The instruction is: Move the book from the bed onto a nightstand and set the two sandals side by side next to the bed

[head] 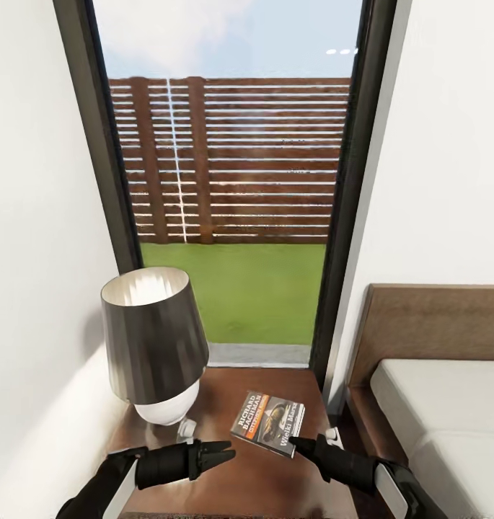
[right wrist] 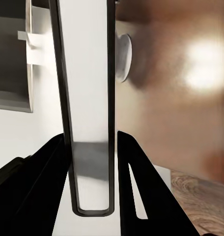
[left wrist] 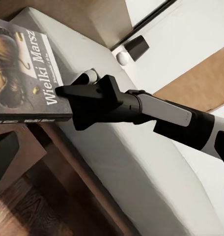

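Thin paperback book (left wrist: 23, 73) with dark cover and white lettering "Wielki Marsz" at the upper left of the frame, cut by the left edge. Black right gripper (left wrist: 63, 91) on a black-and-white arm enters from the right and reaches the book's right edge; its jaws close on that edge. Pale grey-white mattress (left wrist: 141, 162) runs diagonally behind both. Dark brown glossy wooden surface (left wrist: 23, 206) fills the lower left. White wall (left wrist: 190, 44) across the upper right.
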### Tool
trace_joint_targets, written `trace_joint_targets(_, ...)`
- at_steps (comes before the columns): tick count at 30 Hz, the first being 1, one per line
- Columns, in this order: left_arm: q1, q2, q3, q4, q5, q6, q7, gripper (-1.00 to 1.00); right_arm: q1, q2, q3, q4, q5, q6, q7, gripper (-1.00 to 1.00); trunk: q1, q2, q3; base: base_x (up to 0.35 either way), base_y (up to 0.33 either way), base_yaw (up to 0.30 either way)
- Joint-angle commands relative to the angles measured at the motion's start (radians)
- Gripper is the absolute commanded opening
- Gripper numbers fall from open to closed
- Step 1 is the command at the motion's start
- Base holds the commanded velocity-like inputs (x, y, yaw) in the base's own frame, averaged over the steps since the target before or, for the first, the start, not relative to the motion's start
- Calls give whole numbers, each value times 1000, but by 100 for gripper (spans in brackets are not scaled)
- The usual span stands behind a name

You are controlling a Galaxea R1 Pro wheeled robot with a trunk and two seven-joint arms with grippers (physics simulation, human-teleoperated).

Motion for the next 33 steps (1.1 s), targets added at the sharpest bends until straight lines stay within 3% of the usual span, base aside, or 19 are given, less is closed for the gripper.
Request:
trace_joint_targets(1,-1,1,-5,0,9,10,1,100,-1,0,-3,0,-3,6,2,-100,4,-8,-4,0,0,0)
trace_joint_targets(33,-1,2,-2,-1,11,10,-1,100,-1,-1,-3,0,-3,6,2,-100,126,-232,-104,0,0,0)
